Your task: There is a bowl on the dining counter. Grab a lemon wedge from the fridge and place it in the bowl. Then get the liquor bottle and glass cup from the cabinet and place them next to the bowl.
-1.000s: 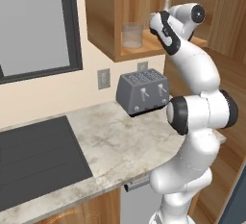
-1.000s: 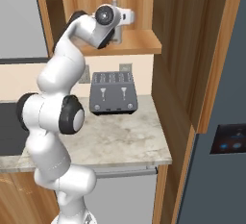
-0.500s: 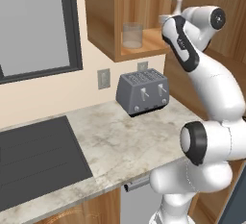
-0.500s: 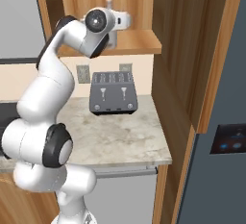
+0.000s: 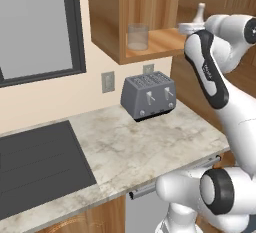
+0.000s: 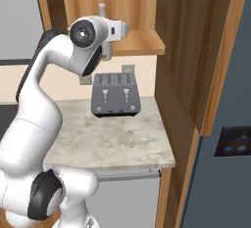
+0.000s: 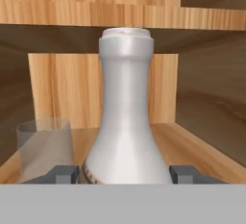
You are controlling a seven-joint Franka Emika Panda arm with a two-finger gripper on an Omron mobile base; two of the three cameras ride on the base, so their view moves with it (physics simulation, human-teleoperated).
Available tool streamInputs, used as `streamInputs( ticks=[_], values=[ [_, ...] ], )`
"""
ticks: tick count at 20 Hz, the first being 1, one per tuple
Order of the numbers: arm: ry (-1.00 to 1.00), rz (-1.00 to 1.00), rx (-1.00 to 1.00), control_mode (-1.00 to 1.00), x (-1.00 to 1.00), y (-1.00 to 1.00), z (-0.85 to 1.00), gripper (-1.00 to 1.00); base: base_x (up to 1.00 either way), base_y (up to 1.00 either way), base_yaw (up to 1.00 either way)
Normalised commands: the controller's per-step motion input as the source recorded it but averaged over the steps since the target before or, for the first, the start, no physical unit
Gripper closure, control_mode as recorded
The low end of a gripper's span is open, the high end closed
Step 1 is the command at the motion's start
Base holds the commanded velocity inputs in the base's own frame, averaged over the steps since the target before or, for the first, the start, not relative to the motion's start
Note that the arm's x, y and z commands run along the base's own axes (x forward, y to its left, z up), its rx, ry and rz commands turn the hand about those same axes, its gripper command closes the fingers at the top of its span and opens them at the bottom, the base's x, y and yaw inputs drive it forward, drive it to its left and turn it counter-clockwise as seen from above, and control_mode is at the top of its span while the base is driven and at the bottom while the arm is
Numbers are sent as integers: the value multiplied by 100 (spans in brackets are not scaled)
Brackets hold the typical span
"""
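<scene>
The liquor bottle [image 7: 126, 112], pale grey with a narrow neck, stands upright and close in the hand view. My gripper [image 7: 124, 172] is shut on its wide lower body, one dark fingertip [image 7: 62, 173] on each side. The bottle's base is hidden in the hand view. Its neck pokes up behind my hand in the left base view [image 5: 200, 11] and in the right base view [image 6: 102, 11]. The clear glass cup [image 7: 44, 143] stands on the cabinet shelf to the bottle's left, and also shows at the shelf's left end [image 5: 137, 37]. The wooden cabinet [image 5: 107, 22] is open. The dark fridge [image 6: 230, 124] stands at the right.
A grey toaster [image 5: 148, 95] sits on the marbled worktop [image 5: 140, 147] under the cabinet. A black cooktop [image 5: 35, 162] lies to its left. A tall wooden panel [image 6: 181, 75] separates the worktop from the fridge.
My elbow has swung out to the right and downward while the hand stayed at the shelf. The bottle has shifted slightly with the hand. The glass cup has not moved.
</scene>
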Motion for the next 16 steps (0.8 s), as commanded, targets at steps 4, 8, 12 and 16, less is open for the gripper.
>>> streamInputs(
  ticks=[4, 8, 12, 16],
  values=[
    [0, 0, 0, -100, -100, 0, 0, 100, 0, 0, 0],
    [0, 0, 0, -100, -100, 0, -2, 100, 0, 0, 0],
    [0, 0, 0, -100, -100, 13, -29, 100, 0, 0, 0],
    [1, 3, 0, -100, -100, 16, -37, 100, 0, 0, 0]
  ],
)
